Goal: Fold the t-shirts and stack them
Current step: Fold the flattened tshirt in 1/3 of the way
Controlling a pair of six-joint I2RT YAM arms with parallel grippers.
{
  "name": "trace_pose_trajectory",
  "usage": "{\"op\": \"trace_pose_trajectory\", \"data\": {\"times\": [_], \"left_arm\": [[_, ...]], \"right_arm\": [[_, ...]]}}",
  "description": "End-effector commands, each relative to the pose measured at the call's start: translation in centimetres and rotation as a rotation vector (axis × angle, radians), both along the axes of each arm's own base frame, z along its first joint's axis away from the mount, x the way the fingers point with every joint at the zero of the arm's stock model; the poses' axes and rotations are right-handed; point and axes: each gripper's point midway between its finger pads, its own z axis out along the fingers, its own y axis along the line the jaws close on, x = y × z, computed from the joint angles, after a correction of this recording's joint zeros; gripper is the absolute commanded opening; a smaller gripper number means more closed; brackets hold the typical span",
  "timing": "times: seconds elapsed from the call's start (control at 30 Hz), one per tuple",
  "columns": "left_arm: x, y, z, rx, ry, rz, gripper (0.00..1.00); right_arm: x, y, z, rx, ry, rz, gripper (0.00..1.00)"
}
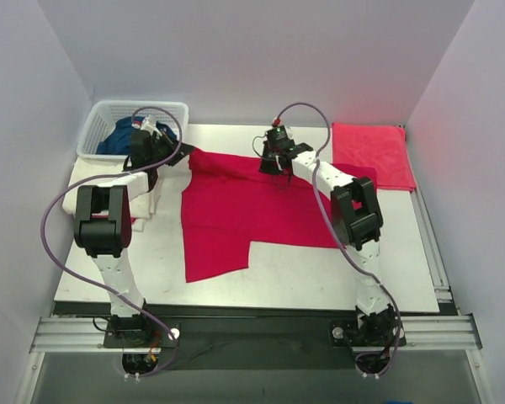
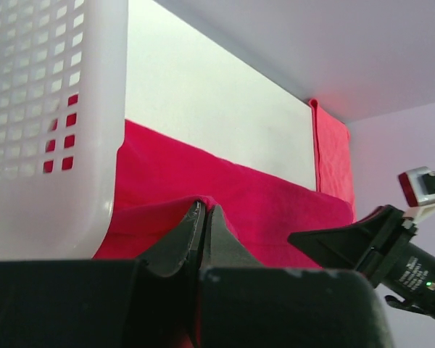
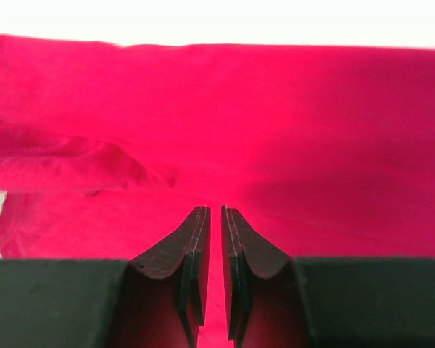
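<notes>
A large crimson t-shirt [image 1: 236,210] lies spread over the middle of the table. My left gripper [image 1: 177,158] is by the basket at the shirt's far left corner. In the left wrist view it [image 2: 203,204] is shut on a raised fold of the red fabric [image 2: 225,188]. My right gripper [image 1: 273,166] is at the shirt's far edge. In the right wrist view its jaws [image 3: 215,212] stand a thin slit apart with red fabric [image 3: 275,123] in the gap. A second red shirt [image 1: 372,154] lies folded at the back right. A dark blue shirt [image 1: 118,136] is in the basket.
The white lattice basket [image 1: 101,118] stands at the back left, and its wall [image 2: 51,109] is close beside my left gripper. Cream-white cloth [image 1: 82,187] lies on the left under my left arm. The right arm [image 2: 391,250] shows in the left wrist view.
</notes>
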Motion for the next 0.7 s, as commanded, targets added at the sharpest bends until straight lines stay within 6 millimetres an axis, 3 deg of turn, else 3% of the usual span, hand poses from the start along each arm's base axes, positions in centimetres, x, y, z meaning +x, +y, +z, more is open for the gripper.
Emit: {"op": "trace_pose_trajectory", "data": {"times": [0.0, 0.03, 0.1, 0.33, 0.57, 0.67], "left_arm": [[2.0, -0.5, 3.5, -0.012, -0.121, -0.025, 0.0], [2.1, -0.6, 3.5, -0.015, -0.122, -0.03, 0.0], [2.5, -0.8, 3.1, -0.016, -0.113, -0.038, 0.0], [3.5, -1.2, 1.1, -0.007, -0.086, -0.059, 0.0], [4.9, -1.5, -0.9, 0.017, -0.048, -0.093, 0.0], [5.4, -1.3, -1.5, 0.029, -0.036, -0.09, 0.0]], "right_arm": [[0.7, 4.2, 2.7, 0.063, -0.054, 0.121, 0.15], [0.8, 5.0, 2.0, 0.066, -0.049, 0.142, 0.15], [1.2, 6.7, 2.9, 0.09, -0.073, 0.182, 0.15], [0.2, 12.4, 2.0, 0.148, -0.08, 0.322, 0.17], [-1.5, 14.2, 0.1, 0.12, -0.06, 0.394, 0.2], [-1.7, 14.4, -0.3, 0.093, -0.066, 0.398, 0.26]]}}
